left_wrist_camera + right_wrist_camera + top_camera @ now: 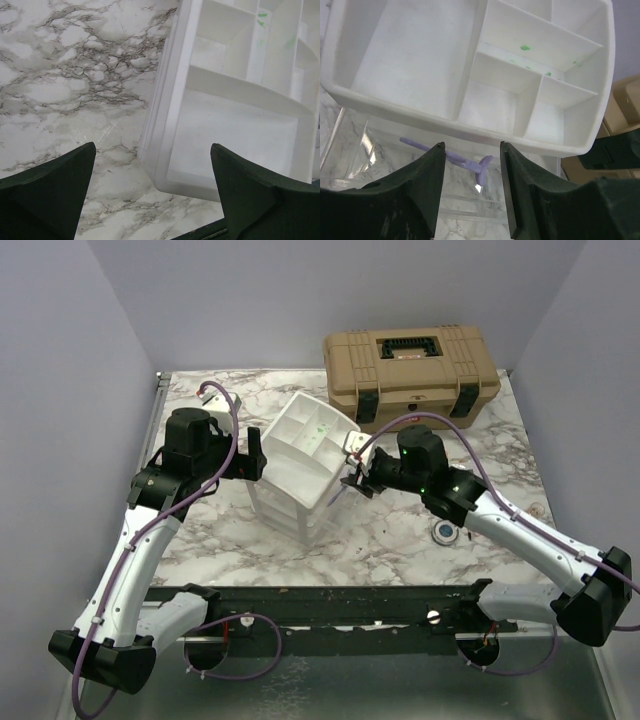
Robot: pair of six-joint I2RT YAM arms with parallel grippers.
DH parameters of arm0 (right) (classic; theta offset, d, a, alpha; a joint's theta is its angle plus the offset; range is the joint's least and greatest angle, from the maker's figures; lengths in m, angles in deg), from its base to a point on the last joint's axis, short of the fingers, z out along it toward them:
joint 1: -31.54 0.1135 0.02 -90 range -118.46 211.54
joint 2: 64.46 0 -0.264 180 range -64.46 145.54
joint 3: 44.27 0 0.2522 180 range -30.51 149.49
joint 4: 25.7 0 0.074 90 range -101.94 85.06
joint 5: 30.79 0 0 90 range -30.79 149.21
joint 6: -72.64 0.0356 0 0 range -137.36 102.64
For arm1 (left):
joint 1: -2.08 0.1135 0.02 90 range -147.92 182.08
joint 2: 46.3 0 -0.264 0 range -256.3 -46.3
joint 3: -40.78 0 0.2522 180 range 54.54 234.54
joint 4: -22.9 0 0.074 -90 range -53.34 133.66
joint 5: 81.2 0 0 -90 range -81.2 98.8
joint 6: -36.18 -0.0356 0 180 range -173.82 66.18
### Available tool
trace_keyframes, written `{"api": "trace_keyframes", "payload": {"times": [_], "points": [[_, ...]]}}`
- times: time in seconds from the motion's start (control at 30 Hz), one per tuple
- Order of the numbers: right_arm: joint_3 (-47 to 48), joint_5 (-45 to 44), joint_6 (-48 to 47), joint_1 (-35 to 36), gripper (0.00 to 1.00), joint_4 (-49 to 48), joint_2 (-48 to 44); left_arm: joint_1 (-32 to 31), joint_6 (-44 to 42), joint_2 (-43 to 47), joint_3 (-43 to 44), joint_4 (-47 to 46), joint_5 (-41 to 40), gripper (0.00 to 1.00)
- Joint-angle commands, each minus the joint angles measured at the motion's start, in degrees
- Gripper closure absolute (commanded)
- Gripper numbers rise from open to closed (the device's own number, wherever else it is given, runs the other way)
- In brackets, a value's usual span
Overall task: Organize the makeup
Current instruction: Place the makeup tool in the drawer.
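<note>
Left gripper (152, 150) hangs wide open by the white plastic drawer unit (300, 465), at its left wall. A thin lilac stick (427, 148) seems to lie in its clear drawer (350, 165), just past the right gripper (472, 147), jaws apart and empty, arm stretched in at drawer height. Looks like pickup to me. Next up, I'd guess: close on the stick, then draw it out of the drawer.

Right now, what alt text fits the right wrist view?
A lilac applicator stick lies in the clear drawer beneath a white divided tray, seen between the open fingers of the right gripper.
</note>
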Motion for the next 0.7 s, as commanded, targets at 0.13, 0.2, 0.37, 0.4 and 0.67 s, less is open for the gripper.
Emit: {"api": "trace_keyframes", "payload": {"times": [0.13, 0.2, 0.37, 0.4, 0.67], "points": [[3.0, -5.8, 7.4, 0.3, 0.47, -3.0, -5.0, -0.4, -1.9, -0.3, 1.0, 1.6, -2.0, 0.01], [3.1, -9.7, 10.3, 0.2, 0.47, -2.2, -6.4, -0.4, -2.3, -0.2, 0.8, 1.8, -2.2, 0.01], [2.2, -23.3, 24.5, 0.2, 0.48, 0.0, -9.2, -0.4, -2.9, -0.2, 0.4, 2.1, -2.5, 0.01], [3.1, -24.4, 27.8, 0.3, 0.48, 2.9, -9.0, -0.4, -3.0, -0.3, 0.4, 2.2, -2.4, 0.01], [15.8, -9.0, 43.8, 0.3, 0.76, 28.2, 5.6, -0.4, -3.2, -0.7, 0.7, 2.4, -1.9, 0.01]]}}
